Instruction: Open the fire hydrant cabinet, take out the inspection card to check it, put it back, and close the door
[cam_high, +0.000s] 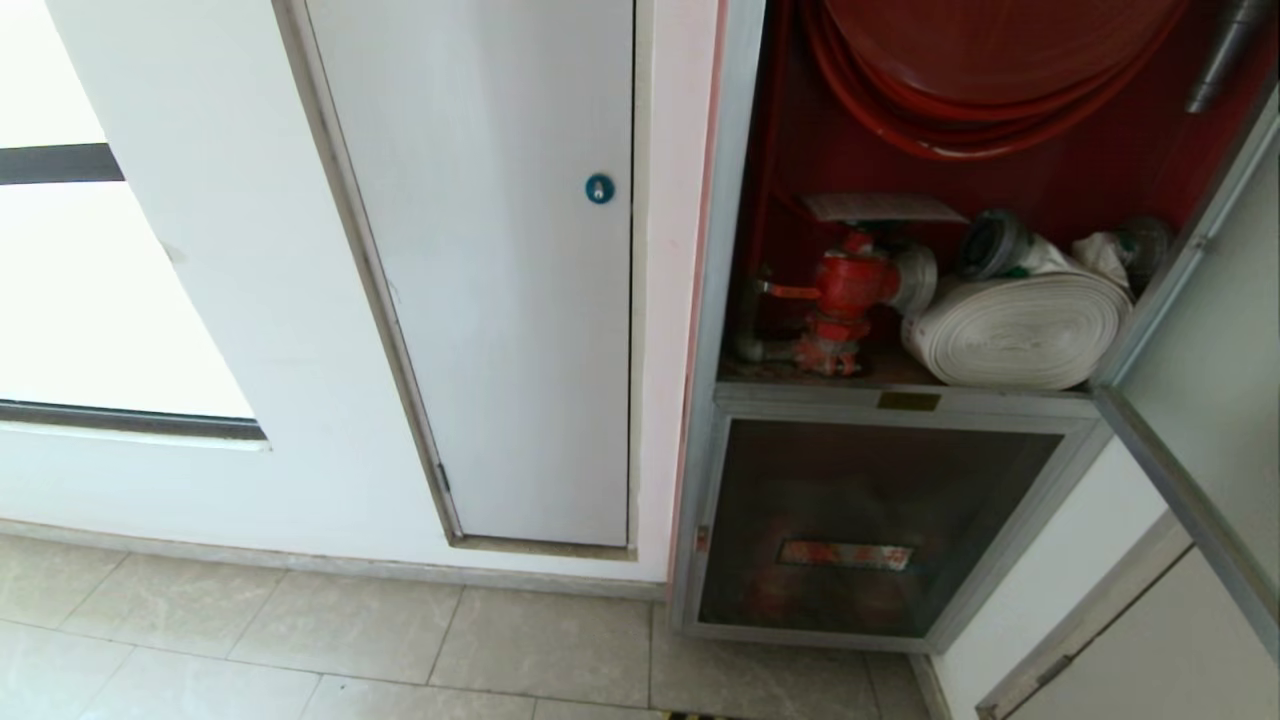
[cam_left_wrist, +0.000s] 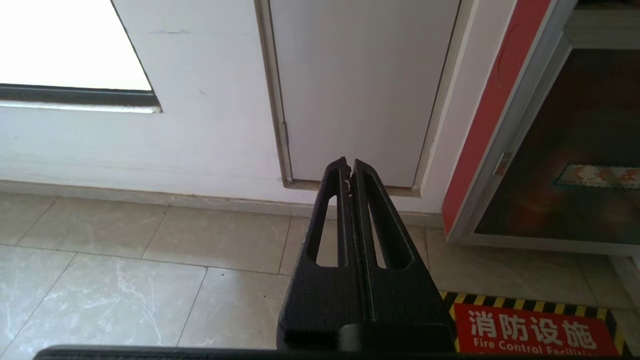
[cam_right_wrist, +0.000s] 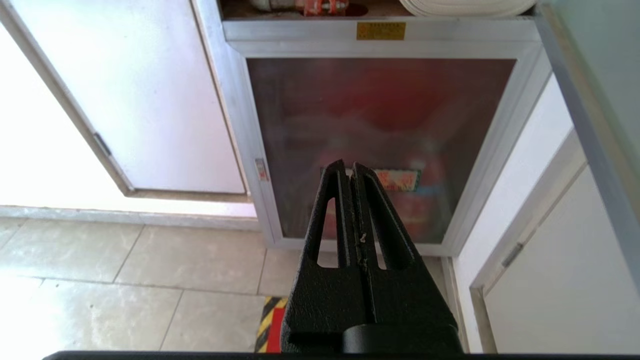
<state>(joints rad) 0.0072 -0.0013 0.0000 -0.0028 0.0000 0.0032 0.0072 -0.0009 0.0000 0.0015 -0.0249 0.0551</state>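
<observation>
Both claws hang low, jaws pressed together, empty — left gripper (cam_left_wrist: 348, 165) above floor tiles, right gripper (cam_right_wrist: 348, 167) facing the lower glass panel (cam_right_wrist: 380, 145). Beyond and above it, the fire hydrant cabinet (cam_high: 1000, 160) stands open — inspection card (cam_high: 880, 207) atop the red valve (cam_high: 850, 290), the door (cam_high: 1215, 330) swung right.

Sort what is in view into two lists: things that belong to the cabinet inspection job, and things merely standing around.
Job:
- silver-framed, red-lined fire hydrant cabinet, open
- its silver-framed glass door, swung out to the right
- thin white inspection card, lying above the red valve

Bystanders:
- plain white panel with round blue lock
- lower dark glass panel
- rolled white hose
- red hose reel
</observation>
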